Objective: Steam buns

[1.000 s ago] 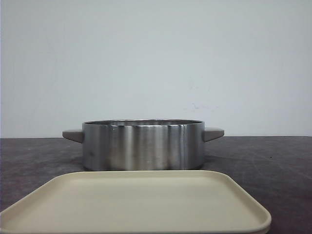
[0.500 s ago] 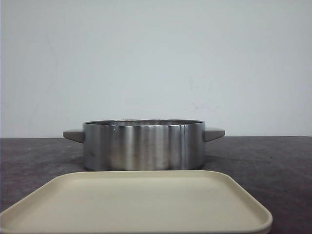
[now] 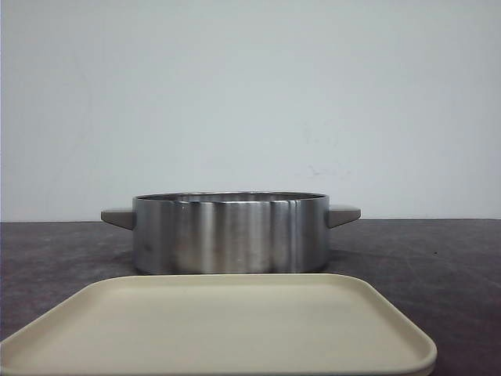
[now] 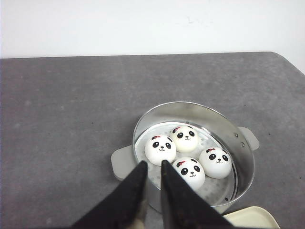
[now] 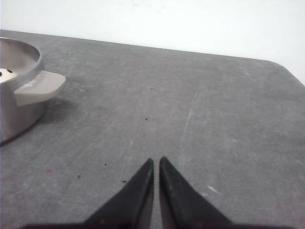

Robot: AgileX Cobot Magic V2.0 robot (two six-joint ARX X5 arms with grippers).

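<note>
Several white panda-faced buns [image 4: 160, 149] lie together on the perforated floor inside a round steel pot [image 4: 190, 106]. In the front view the pot [image 3: 231, 235] stands mid-table and its wall hides the buns. My left gripper [image 4: 153, 164] is held up high, back on my side of the pot, its jaws shut to a narrow slit with nothing between them. Off to the pot's side, my right gripper [image 5: 156, 161] is shut and empty above the bare table, and the pot [image 5: 14, 95] shows at that view's edge. Neither gripper appears in the front view.
A beige rectangular tray [image 3: 219, 329] lies in front of the pot, close to the robot; its corner [image 4: 252, 217] shows in the left wrist view. The dark grey table [image 5: 190, 105] runs back to a white wall. The pot's other handle [image 5: 40, 86] sticks out sideways.
</note>
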